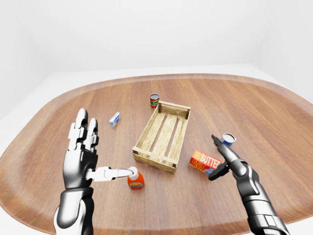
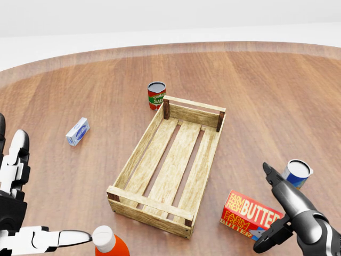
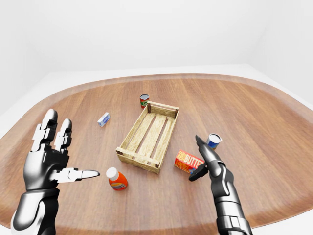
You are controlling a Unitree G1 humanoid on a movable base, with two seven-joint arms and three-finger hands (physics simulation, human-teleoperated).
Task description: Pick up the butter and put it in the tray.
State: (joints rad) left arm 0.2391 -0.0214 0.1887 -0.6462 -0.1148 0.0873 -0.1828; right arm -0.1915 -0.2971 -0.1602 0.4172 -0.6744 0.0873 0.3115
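A broad, rounded wooden bench (image 1: 274,112) with a brown plank grain carries six things. Near its middle lies a slatted wooden tray (image 2: 170,165), empty, its long axis slanting from the head view's lower left to upper right. A red sauce can (image 2: 156,95) stands upright just beside the tray's upper corner. Well to the left lies a small blue-and-white carton (image 2: 78,132) on its side. A red box of butter (image 2: 250,215) lies flat close to the tray's lower right corner, with a blue-and-white cup (image 2: 296,173) upright near it to the right. An orange bottle with a white cap (image 2: 108,242) stands below the tray's lower left corner.
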